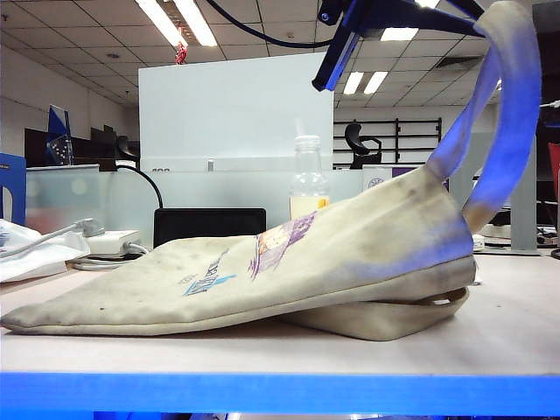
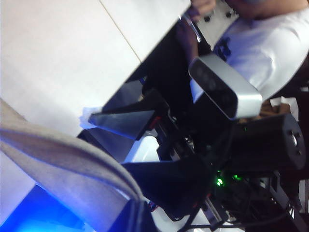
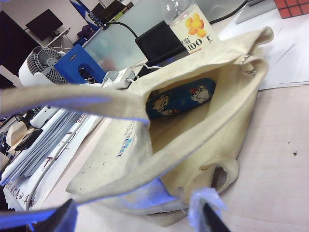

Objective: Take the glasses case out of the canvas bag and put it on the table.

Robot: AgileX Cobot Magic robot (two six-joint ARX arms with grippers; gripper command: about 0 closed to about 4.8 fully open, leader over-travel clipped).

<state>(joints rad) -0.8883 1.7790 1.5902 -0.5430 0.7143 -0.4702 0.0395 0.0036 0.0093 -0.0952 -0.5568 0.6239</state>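
No strap crossing glasses case (image 3: 181,99)

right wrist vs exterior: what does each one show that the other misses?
Right wrist only: the glasses case lying inside the open mouth of the canvas bag, a red cube at the frame corner, and the right gripper with jaws apart, hovering short of the bag.

Exterior only: the left gripper high above the table, pulling one strap up, and the table's blue front edge. The case is hidden there by the bag's side.

Both: the bag lying on the table, the bottle and the black box behind it.
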